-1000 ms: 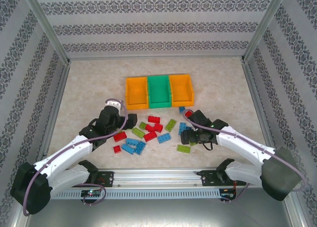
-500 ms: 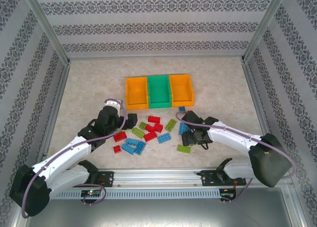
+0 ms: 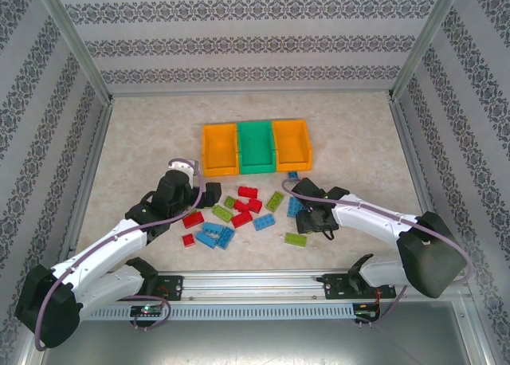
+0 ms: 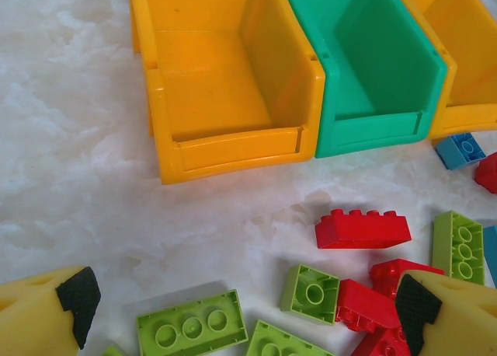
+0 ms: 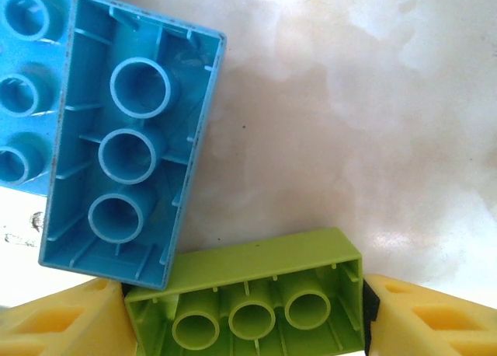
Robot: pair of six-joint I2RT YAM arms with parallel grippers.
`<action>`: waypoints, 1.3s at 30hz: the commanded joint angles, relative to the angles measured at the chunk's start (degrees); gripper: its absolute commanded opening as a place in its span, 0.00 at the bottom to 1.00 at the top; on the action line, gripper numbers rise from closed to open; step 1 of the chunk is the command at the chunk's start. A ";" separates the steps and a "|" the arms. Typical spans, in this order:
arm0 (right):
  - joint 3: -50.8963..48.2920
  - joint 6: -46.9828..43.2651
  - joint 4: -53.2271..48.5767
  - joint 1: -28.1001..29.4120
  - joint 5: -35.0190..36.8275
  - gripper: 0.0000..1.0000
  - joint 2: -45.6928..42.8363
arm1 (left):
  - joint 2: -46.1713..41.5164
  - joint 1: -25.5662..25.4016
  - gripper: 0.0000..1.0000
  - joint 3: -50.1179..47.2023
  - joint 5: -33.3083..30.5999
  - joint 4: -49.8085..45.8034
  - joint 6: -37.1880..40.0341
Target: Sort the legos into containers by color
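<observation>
In the right wrist view, right gripper closed on a light green lego, hollow underside up, lower edge cut off by the frame. Touching its far left corner, a blue lego, also underside up; left of that, another blue piece cropped at the edge. From above, the same gripper low over the right end of the scattered legos, the held piece hidden beneath it. Left gripper spread wide, nothing between the yellow fingers, only their tips in frame, hovering over green and red pieces just near of the containers. Left orange bin and green bin cut off at the top, right orange bin cropped. Just near of that one, a lone blue brick on the marbled table
</observation>
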 commanded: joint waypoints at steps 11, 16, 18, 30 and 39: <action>1.33 1.92 -2.60 0.37 3.10 0.60 -5.11 | 0.27 -0.96 0.99 1.64 0.44 1.78 -0.36; 5.01 -0.41 -2.34 -2.54 2.32 0.60 -6.88 | 0.28 -0.96 0.99 1.56 0.28 1.70 -0.38; 6.97 -1.79 -0.76 -4.91 0.83 0.59 -6.91 | 0.28 -0.94 0.99 1.65 0.15 1.38 -0.28; 30.86 -9.13 8.25 -13.65 -3.09 0.60 11.86 | 1.27 -0.92 0.99 2.70 -4.45 -4.16 -0.41; 49.69 -10.24 6.00 -16.24 -2.63 0.60 31.33 | 4.00 -0.90 0.99 4.88 -9.13 -11.09 -1.71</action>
